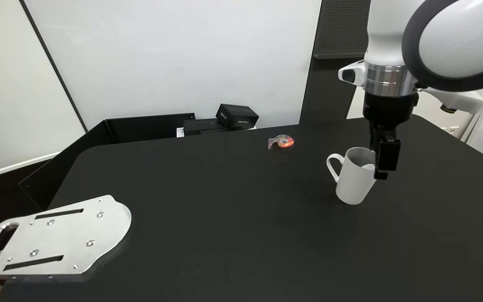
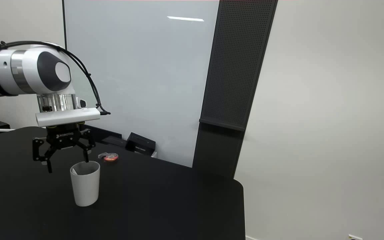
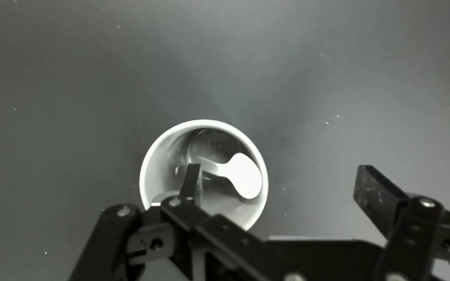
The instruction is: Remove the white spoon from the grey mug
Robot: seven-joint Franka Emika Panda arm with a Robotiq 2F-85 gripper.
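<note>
Since the white spoon [image 3: 234, 171] probably handles light, stiff and slick, I'd pinch its raised bowl end, at 3 o'clock inside the grey mug [image 3: 203, 123] in wrist view. Robotiq gripper [image 3: 279, 167]: spread wide, holding nothing.

In an exterior view, a silver slotted plate [image 1: 59, 237] is showing at lower left over the table [image 1: 208, 218]; a red-and-clear object [image 1: 284, 141] is resting right of center; a black box [image 1: 238, 117] is sitting above center; a dark perforated panel [image 1: 344, 29] is standing at upper right.
</note>
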